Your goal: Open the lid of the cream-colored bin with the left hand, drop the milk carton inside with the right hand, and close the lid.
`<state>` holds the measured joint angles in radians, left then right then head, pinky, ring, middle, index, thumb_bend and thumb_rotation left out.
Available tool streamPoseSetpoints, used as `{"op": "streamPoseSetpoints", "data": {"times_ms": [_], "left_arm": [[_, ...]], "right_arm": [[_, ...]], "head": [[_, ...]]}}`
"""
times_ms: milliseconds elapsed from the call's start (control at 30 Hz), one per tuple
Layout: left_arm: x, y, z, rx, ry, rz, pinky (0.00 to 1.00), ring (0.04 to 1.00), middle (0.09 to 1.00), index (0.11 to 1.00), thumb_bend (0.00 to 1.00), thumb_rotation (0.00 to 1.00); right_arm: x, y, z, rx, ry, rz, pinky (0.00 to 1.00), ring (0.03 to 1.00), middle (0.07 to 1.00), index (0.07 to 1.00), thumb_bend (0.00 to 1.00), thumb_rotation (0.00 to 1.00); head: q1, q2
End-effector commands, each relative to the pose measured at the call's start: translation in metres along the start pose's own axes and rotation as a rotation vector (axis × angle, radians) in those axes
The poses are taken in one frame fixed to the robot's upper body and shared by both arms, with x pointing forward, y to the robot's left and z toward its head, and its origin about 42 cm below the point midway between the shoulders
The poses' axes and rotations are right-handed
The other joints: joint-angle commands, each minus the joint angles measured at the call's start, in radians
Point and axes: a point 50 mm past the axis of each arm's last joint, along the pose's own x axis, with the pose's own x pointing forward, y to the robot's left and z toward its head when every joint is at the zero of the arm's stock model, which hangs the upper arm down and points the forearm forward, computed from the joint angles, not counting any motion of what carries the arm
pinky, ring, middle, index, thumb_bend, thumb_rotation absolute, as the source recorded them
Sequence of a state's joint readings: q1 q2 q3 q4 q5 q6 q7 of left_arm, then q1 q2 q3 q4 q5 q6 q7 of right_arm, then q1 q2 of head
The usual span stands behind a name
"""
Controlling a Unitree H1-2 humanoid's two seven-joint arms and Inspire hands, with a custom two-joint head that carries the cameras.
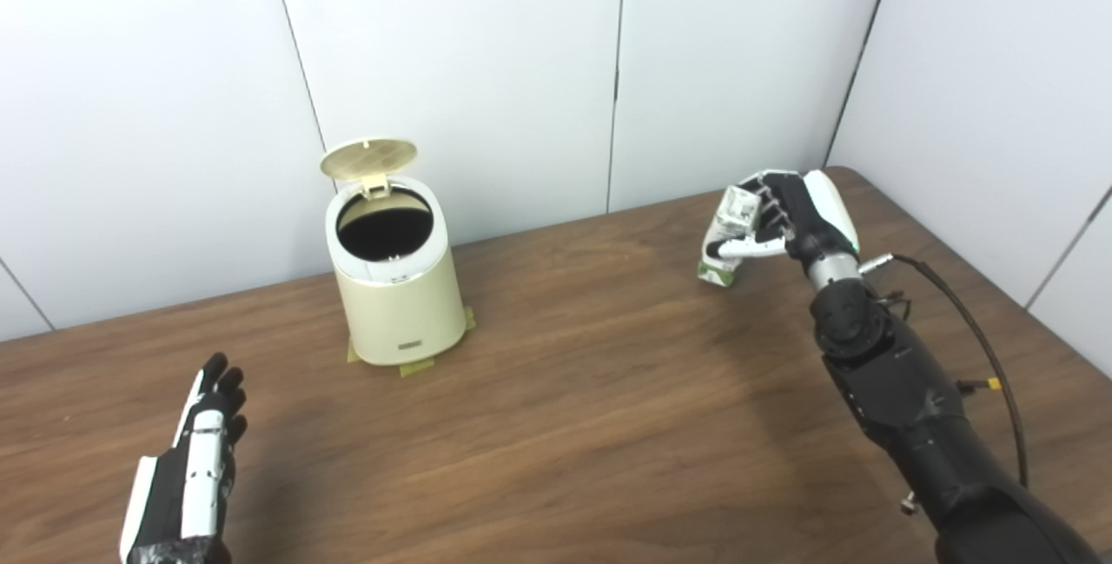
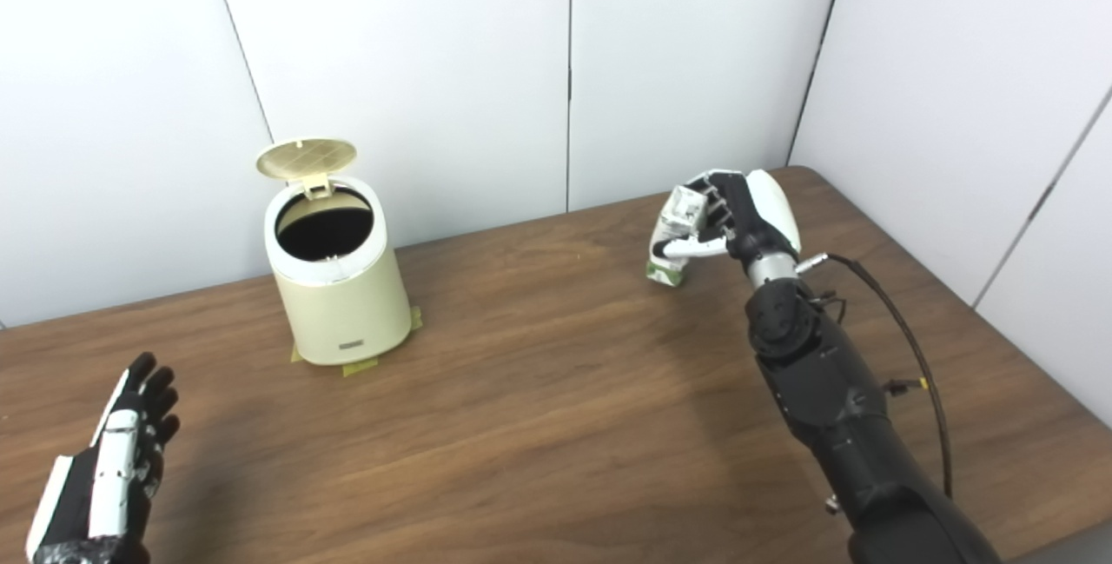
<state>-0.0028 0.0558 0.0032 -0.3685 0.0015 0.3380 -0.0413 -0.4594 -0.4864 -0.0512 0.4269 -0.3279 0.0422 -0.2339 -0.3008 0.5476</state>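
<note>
Bright even light, soft shadows (faint), sharp focus

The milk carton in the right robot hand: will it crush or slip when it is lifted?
The milk carton looks small and probably light. Its top seems already dented, so it may crush easily. The right robot hand wraps it firmly, so slipping seems unlikely.

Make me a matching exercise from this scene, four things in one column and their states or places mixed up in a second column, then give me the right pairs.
Things:
1. lid
2. milk carton
3. left hand
4. bin

States or places:
A. held in the right hand
B. open, holding nothing, low near the table's front left
C. standing on strips of tape, mouth uncovered
D. tipped up at the back of the rim

Pairs: 1-D, 2-A, 3-B, 4-C
</note>
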Motion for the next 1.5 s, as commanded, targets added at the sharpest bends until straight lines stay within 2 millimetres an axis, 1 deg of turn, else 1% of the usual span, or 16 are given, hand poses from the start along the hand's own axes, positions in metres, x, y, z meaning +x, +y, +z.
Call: {"op": "streamPoseSetpoints", "data": {"times_ms": [0,33,100,167,333,400,433,533,667,767,867,967,1067,1167,1300,1467], "left_arm": [[0.005,-0.002,0.011,0.01,-0.067,-0.01,1.0,0.986,0.976,1.0,0.3,1.0],[0.005,-0.002,0.01,0.012,-0.066,-0.009,1.0,0.986,0.976,1.0,0.29,1.0],[0.005,-0.004,0.01,0.013,-0.061,-0.007,1.0,0.979,0.973,0.997,0.29,1.0],[0.003,-0.006,0.007,0.007,-0.054,-0.004,0.99,0.975,0.968,0.991,0.31,1.0],[0.002,-0.01,0.002,-0.006,-0.056,0.002,0.98,0.964,0.957,0.978,0.33,1.0],[0.002,-0.011,0.001,-0.008,-0.06,0.003,0.97,0.957,0.953,0.976,0.33,0.99],[0.002,-0.012,0.0,-0.01,-0.06,0.003,0.97,0.957,0.952,0.978,0.34,1.0],[0.003,-0.016,-0.002,-0.006,-0.066,-0.001,0.96,0.956,0.95,0.979,0.35,1.0],[0.004,-0.024,-0.008,-0.011,-0.063,0.005,0.95,0.95,0.942,0.969,0.37,0.97],[0.005,-0.028,-0.014,-0.015,-0.061,0.003,0.95,0.944,0.937,0.962,0.38,0.96],[0.006,-0.032,-0.017,-0.012,-0.065,-0.004,0.94,0.938,0.934,0.961,0.39,0.97],[0.007,-0.035,-0.019,-0.006,-0.072,-0.007,0.95,0.943,0.934,0.964,0.41,0.99],[0.007,-0.04,-0.019,-0.005,-0.074,0.0,0.97,0.948,0.931,0.958,0.42,0.98],[0.006,-0.044,-0.019,-0.005,-0.066,0.007,0.99,0.954,0.93,0.956,0.44,0.96],[0.006,-0.049,-0.019,-0.007,-0.059,0.005,1.0,0.959,0.931,0.951,0.45,0.97],[0.006,-0.052,-0.022,0.013,-0.055,0.003,1.0,0.974,0.932,0.945,0.51,0.96]], "right_arm": [[0.015,-0.025,0.044,0.04,-0.156,-0.107,0.31,0.367,0.494,0.523,0.51,0.0],[0.014,-0.025,0.05,0.047,-0.164,-0.109,0.31,0.368,0.496,0.517,0.51,0.0],[0.009,-0.024,0.066,0.05,-0.189,-0.113,0.37,0.394,0.502,0.494,0.52,0.0],[0.002,-0.019,0.085,0.081,-0.252,-0.111,0.37,0.403,0.508,0.488,0.52,0.0],[-0.007,-0.008,0.114,0.142,-0.305,-0.096,0.32,0.374,0.5,0.523,0.51,0.0],[-0.009,-0.001,0.128,0.163,-0.326,-0.08,0.33,0.379,0.495,0.52,0.52,0.0],[-0.01,0.001,0.135,0.173,-0.336,-0.074,0.35,0.383,0.494,0.515,0.52,0.0],[-0.013,0.009,0.156,0.22,-0.388,-0.048,0.32,0.372,0.493,0.533,0.51,0.0],[-0.023,0.02,0.19,0.281,-0.465,-0.002,0.31,0.37,0.493,0.536,0.51,0.0],[-0.029,0.032,0.216,0.322,-0.527,0.026,0.3,0.362,0.486,0.546,0.51,0.0],[-0.032,0.044,0.237,0.349,-0.555,0.045,0.28,0.357,0.481,0.549,0.51,0.0],[-0.034,0.054,0.254,0.347,-0.57,0.07,0.28,0.356,0.482,0.548,0.51,0.0],[-0.033,0.064,0.268,0.368,-0.581,0.098,0.29,0.36,0.484,0.547,0.51,0.0],[-0.032,0.07,0.276,0.395,-0.596,0.118,0.29,0.362,0.484,0.546,0.51,0.0],[-0.03,0.082,0.288,0.411,-0.623,0.135,0.28,0.36,0.483,0.548,0.51,0.0],[-0.026,0.1,0.296,0.454,-0.583,0.147,0.27,0.354,0.482,0.548,0.51,0.0]], "head": [[0.002,0.001],[0.01,0.001],[0.023,0.001],[0.048,-0.008],[0.074,-0.02],[0.086,-0.019],[0.102,-0.018],[0.151,-0.018],[0.206,-0.028],[0.222,-0.034],[0.237,-0.039],[0.248,-0.042],[0.262,-0.043],[0.273,-0.043],[0.286,-0.045],[0.298,-0.047]]}}
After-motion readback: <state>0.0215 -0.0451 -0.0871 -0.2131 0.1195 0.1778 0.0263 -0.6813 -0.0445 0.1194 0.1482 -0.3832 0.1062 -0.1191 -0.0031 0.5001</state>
